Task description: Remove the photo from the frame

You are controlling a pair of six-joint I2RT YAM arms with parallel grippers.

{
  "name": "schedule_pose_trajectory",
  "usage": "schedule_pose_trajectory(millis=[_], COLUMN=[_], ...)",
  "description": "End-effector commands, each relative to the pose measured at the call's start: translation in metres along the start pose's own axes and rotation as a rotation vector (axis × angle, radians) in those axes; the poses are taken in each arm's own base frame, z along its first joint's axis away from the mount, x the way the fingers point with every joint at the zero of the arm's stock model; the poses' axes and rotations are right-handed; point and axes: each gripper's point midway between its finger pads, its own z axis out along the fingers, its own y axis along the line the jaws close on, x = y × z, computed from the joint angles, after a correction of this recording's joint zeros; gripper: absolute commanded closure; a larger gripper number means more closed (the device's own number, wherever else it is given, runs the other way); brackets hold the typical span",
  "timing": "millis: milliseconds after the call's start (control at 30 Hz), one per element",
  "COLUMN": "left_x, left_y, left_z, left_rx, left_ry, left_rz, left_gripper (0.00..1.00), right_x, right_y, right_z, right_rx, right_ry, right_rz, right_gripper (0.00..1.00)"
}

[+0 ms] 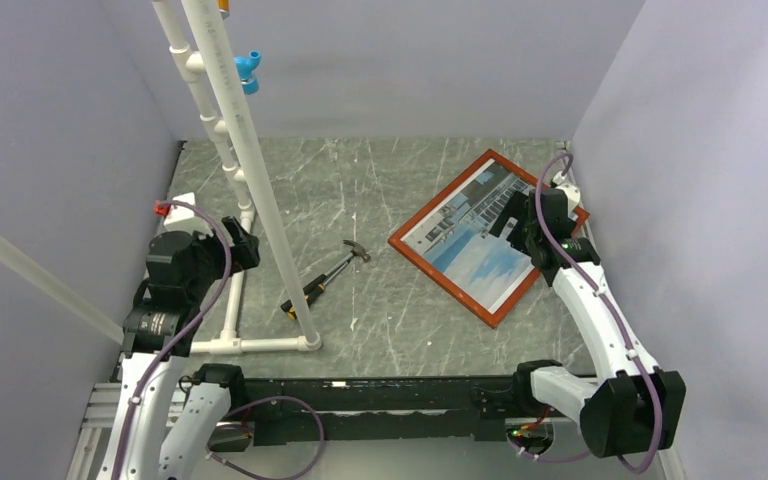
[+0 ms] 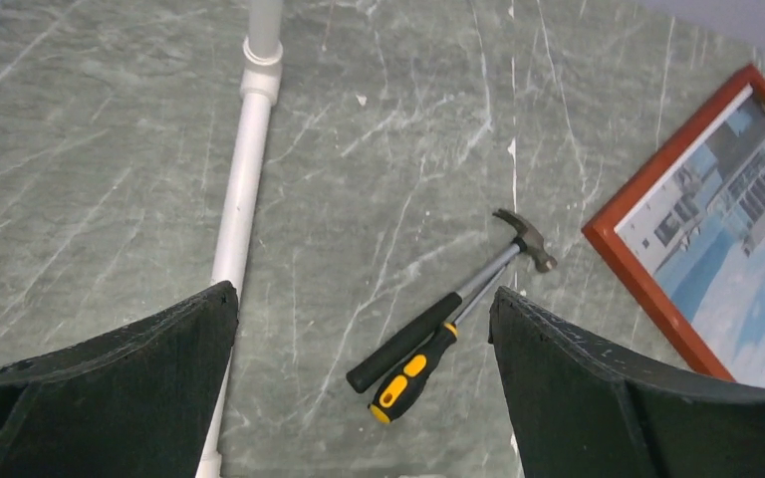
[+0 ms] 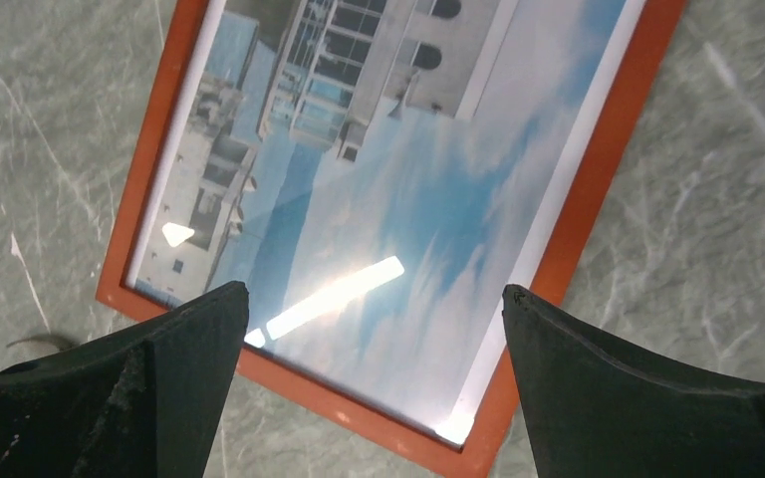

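Reddish-brown moulding of the frame (image 1: 440, 282) lay flat on the bench (image 1: 400, 190), turned at an angle, at the far right of the work area and near the right-hand wall. The photo (image 1: 470, 255) sat inside it, face up (building and cloudy sky showing, with a bright glare across the surface), so extraction had not begun.

The right fingers (image 3: 647, 388) were spread wide and empty, poised over the photo; no contact was evident. The left fingers (image 2: 110, 388) were likewise spread wide and empty, well apart from the frame, above the bench beside a white pipe stand (image 1: 257, 190). A hammer (image 1: 322, 281) lay between that stand and the frame.

Probable faults from this state:

1. The print appeared flush with the moulding and offered no exposed edge from above. A downward pinch would likely close on the frame and the photo together.
2. The glossy face suggested low friction, so a pad pressed on it could skid.
3. The frame was unrestrained. A sideways push could slide it against the wall or toward the hammer unless the left arm braced it.
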Motion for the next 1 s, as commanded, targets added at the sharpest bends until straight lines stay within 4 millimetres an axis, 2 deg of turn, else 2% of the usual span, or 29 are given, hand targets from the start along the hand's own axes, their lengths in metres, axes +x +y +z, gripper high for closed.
schedule_pose_trajectory(millis=[0, 100, 200, 400, 533, 600, 667, 733, 967], left_x=[0.0, 0.008, 0.021, 0.035, 0.035, 0.039, 0.044, 0.049, 0.062], left_y=[-0.017, -0.032, -0.045, -0.063, -0.068, -0.07, -0.072, -0.076, -0.088], left_z=[-0.005, 0.0, 0.008, 0.006, 0.004, 0.007, 0.01, 0.012, 0.016], left_rx=[0.102, 0.181, 0.257, 0.366, 0.404, 0.416, 0.429, 0.457, 0.546], left_ry=[0.042, 0.115, 0.203, 0.248, 0.233, 0.251, 0.28, 0.308, 0.358], left_rz=[0.067, 0.079, 0.073, 0.029, 0.019, 0.017, 0.011, 0.001, -0.032], left_gripper=[0.01, 0.01, 0.01, 0.01, 0.01, 0.01, 0.01, 0.01, 0.0], right_x=[0.017, 0.03, 0.036, 0.059, 0.08, 0.087, 0.088, 0.091, 0.102], right_y=[0.012, -0.01, -0.038, -0.072, -0.094, -0.098, -0.099, -0.096, -0.098], right_z=[0.009, 0.024, 0.04, 0.056, 0.061, 0.062, 0.064, 0.066, 0.073], right_rx=[-0.053, 0.104, 0.125, 0.14, 0.177, 0.182, 0.173, 0.149, 0.143], right_ry=[0.091, 0.166, 0.204, 0.217, 0.252, 0.265, 0.259, 0.265, 0.295], right_rz=[0.033, 0.119, 0.249, 0.322, 0.355, 0.355, 0.344, 0.34, 0.302], right_gripper=[0.0, 0.0, 0.02, 0.24, 0.28, 0.39, 0.54, 0.63, 0.63])
